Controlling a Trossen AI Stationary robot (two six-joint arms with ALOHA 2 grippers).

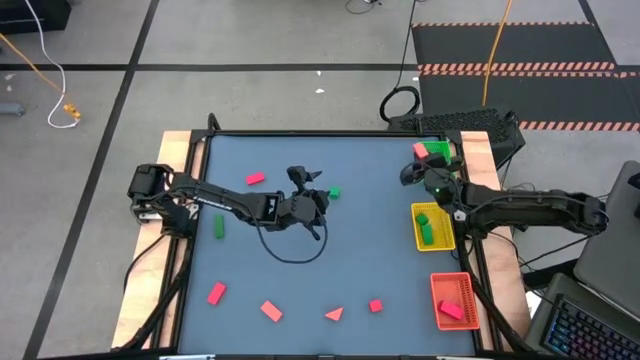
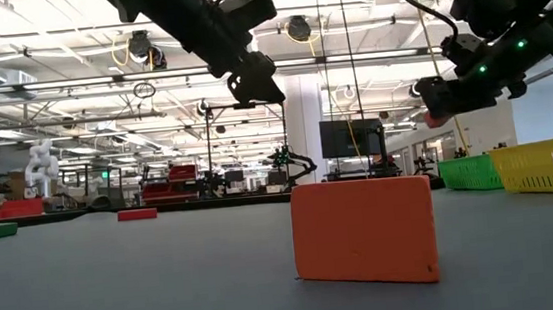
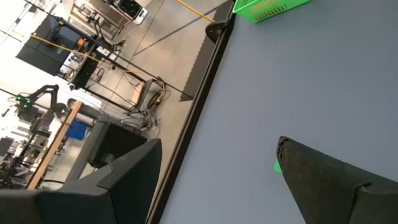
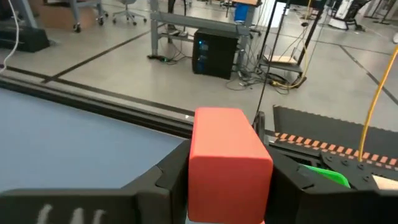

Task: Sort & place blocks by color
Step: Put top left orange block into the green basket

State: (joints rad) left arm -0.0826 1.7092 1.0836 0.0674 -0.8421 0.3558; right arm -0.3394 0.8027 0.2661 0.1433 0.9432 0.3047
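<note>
**Right gripper carrying a red block; left gripper open over a green cube**

Your right gripper [image 4: 229, 186] is closed on a red rectangular block [image 4: 227, 163], held between the fingers by its two side faces, near the far right corner of the table beside the green tray [image 1: 437, 152]. The block looks solid, rigid and light, with smooth flat faces, so a grip on opposite flats should hold. Its top stands proud of the fingers, so it could pivot if you swing fast.

Your left gripper [image 1: 314, 203] hovers above mid-table with its fingers spread wide and empty. A small green cube [image 1: 334, 192] lies just beside it; take it across two parallel faces.

Other red blocks lie along the near edge: two flat cuboids [image 1: 216, 293], a triangle [image 1: 334, 314] and a small cube [image 1: 375, 306]. For the triangle, I judge the flat faces safer than the sloped sides. The yellow tray [image 1: 418, 238] holds green pieces; the red tray [image 1: 438, 300] holds a pink one.
</note>
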